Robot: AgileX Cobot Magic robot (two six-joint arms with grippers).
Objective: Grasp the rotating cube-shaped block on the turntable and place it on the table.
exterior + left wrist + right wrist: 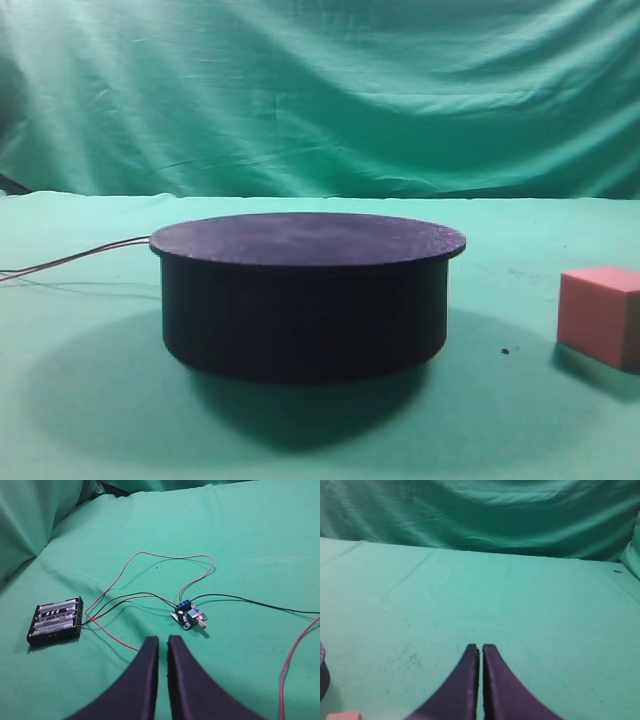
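We see the block point(600, 315) resting on the table point(80, 400) beside the bare turntable point(305, 240); both tools point(163, 641) point(481, 649) closed, empty: done.

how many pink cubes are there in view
1. The cube-shaped block sits on the table at the far right of the high view, beside the turntable, not on it. The right wrist view catches its corner. Others could be hidden behind the turntable.
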